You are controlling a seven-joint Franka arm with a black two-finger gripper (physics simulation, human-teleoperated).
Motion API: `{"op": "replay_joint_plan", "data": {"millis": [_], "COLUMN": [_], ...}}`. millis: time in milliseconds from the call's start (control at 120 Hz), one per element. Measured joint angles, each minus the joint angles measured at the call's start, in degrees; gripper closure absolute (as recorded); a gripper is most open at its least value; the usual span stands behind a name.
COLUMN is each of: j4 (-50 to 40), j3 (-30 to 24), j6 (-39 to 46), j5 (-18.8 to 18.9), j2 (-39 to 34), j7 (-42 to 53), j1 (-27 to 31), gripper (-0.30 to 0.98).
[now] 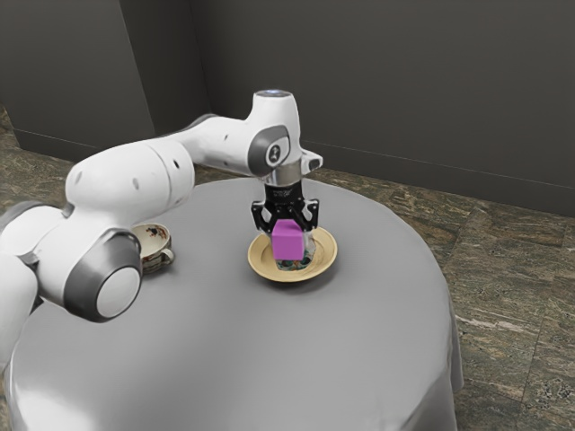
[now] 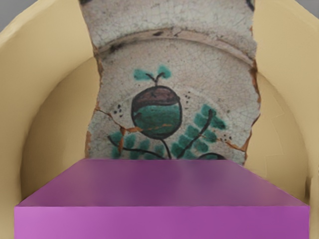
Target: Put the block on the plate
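Observation:
My gripper (image 1: 286, 196) points down over the plate (image 1: 260, 259) in the exterior view, holding the purple block (image 1: 287, 242). The block covers the fingertips there and overlaps the plate's middle. Across the wrist view's lower edge spreads the same purple block (image 2: 159, 221). Beyond it lies the tan plate (image 2: 42, 114), with a pale, cracked piece painted with green leaves and a round fruit (image 2: 157, 117) across its centre. Whether the block's underside touches the plate is hidden.
A patterned cup (image 1: 154, 249) with a handle stands toward the exterior view's left, partly behind the arm. The round table (image 1: 234, 359) wears a grey cloth, and its edge curves past the plate on the exterior view's right.

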Motion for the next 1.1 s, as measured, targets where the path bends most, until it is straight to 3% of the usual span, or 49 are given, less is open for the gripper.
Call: {"op": "replay_joint_plan", "data": {"millis": [192,400,775,1100], "j4": [0.2,0.7,-1.9,-28.5], "j3": [0.0,0.5,-0.8,-6.8], "j6": [0.0,-1.1,-14.2,-17.0], "j5": [-0.4,-0.5,2.2,7.4], "j2": [0.0,-2.0,-22.0,-44.2], "j7": [-0.1,-0.1,0.0,0.2], "j1": [0.0,0.1,0.4,2.8], "gripper": [0.11,0.04,0.01,0.0]}}
